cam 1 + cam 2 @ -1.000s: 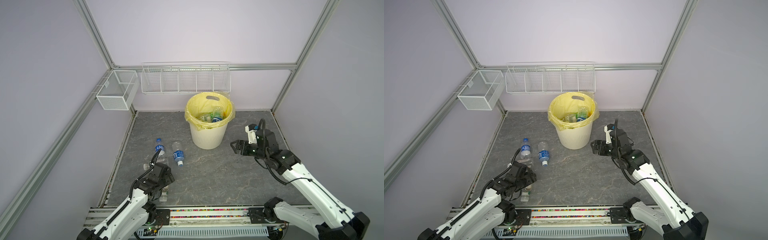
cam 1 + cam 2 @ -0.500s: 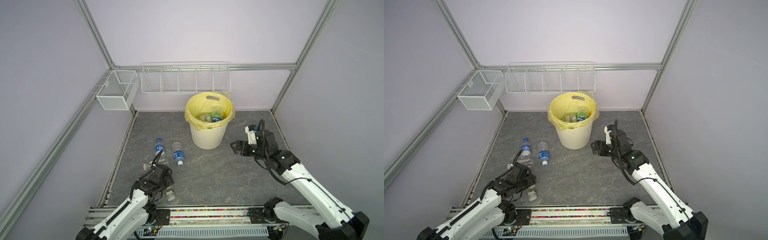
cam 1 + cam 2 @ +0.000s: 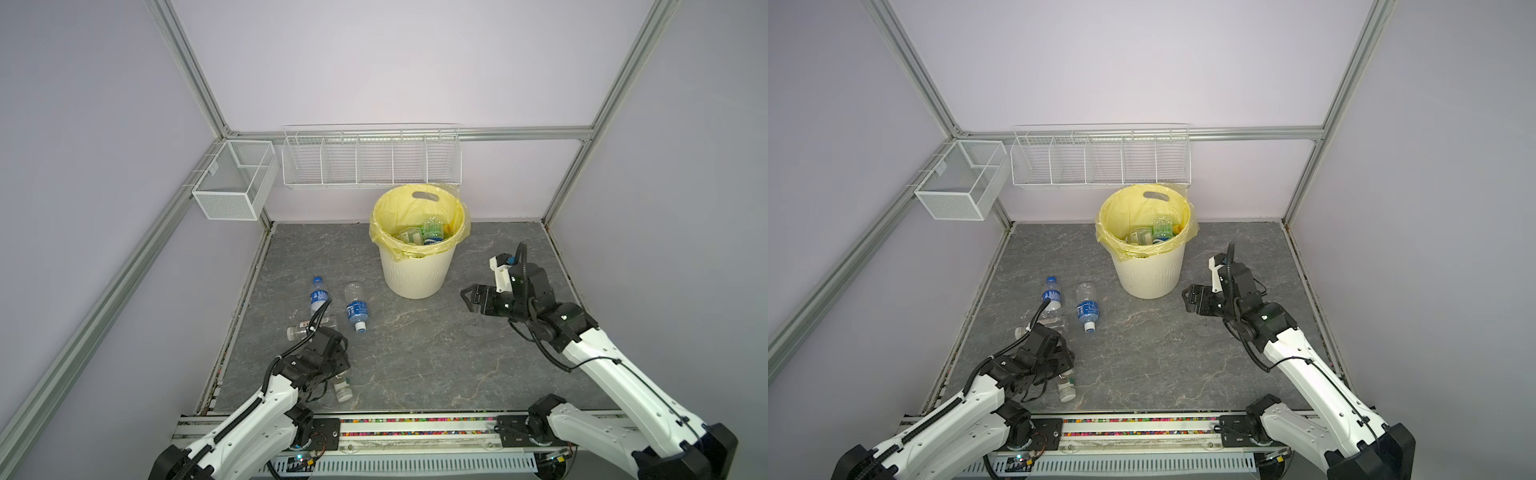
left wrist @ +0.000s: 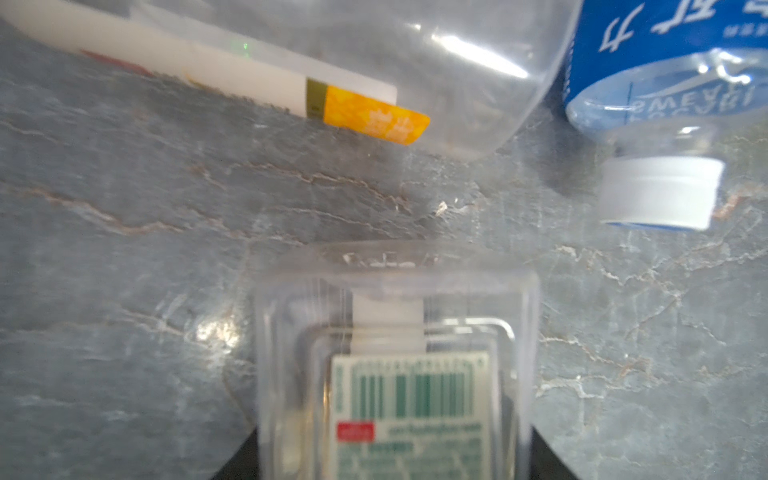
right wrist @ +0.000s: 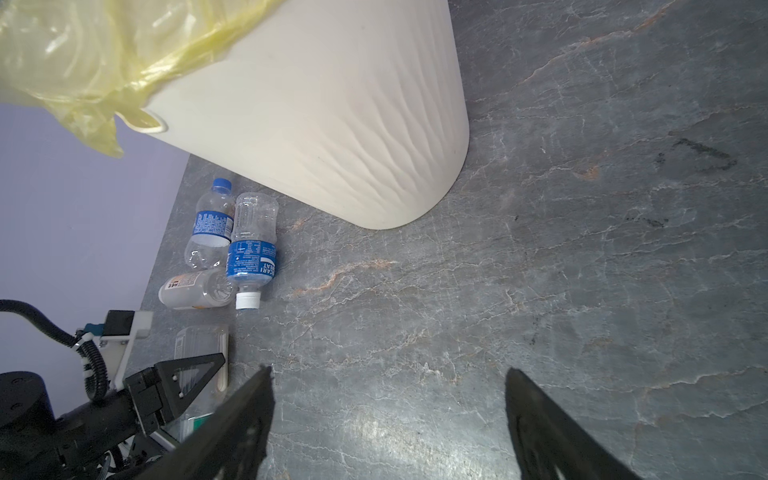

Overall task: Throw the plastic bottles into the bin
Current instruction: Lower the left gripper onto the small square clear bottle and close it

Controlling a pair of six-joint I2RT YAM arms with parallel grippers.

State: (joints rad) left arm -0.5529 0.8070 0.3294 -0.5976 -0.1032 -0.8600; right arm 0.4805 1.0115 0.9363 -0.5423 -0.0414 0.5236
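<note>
Left jaws clamp the sides of the square bottle (image 4: 390,374), which lies on the surface (image 3: 415,353) near-left, well apart from the bin (image 3: 415,274). Right jaws spread, empty, beside the bin. Risk: the thin clear walls may buckle, and the bottle's overhang past the jaws could pivot it loose on lift.

1. The bin (image 3: 415,274) stands far centre on the floor (image 3: 415,365), with bottles (image 3: 432,230) inside.
2. Left of the bin lie three bottles (image 3: 356,309).
3. Nearer, a fourth bottle (image 3: 341,388) lies between the jaws of the left gripper (image 4: 392,453).
4. The right gripper (image 3: 466,300) hovers right of the bin.
5. Behind it hangs a wire basket (image 3: 372,160).
</note>
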